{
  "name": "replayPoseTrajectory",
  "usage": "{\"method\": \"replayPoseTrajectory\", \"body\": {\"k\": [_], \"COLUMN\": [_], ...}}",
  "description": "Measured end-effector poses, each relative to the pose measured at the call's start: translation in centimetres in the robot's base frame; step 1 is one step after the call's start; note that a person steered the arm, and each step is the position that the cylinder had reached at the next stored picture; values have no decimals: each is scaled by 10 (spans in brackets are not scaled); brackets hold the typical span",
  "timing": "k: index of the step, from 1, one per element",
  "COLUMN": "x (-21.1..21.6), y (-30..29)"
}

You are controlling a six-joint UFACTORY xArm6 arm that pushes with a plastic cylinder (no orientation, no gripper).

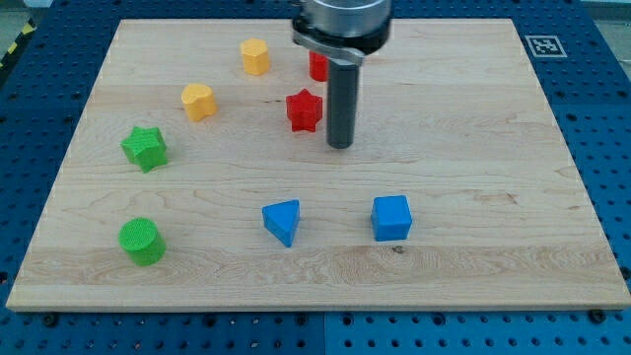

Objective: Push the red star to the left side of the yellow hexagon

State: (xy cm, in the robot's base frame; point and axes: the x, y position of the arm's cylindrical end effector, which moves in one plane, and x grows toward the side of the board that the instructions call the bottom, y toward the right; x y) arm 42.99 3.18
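Bright, even overhead light; soft short shadows under blocks; pale wooden board without glare; focus sharp throughout.

A second red block sits mostly hidden behind the arm's dark mount (itself cut off at the view's top), shape unreadable

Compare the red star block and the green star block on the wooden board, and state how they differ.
Colour: the red star block is red, the green star block is green.
Place: the red star lies near the board's middle top, the green star towards the view's left edge.
Tip: my tip stands just right of the red star, far from the green star.
Both share the star shape and similar size.
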Motion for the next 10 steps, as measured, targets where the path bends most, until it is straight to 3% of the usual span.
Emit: {"method": "replayPoseTrajectory", "body": {"k": [1,3,7,9,10], "x": [-31,-44,-106,-80,-93], "y": [-25,-104,-201,-158,-158]}}
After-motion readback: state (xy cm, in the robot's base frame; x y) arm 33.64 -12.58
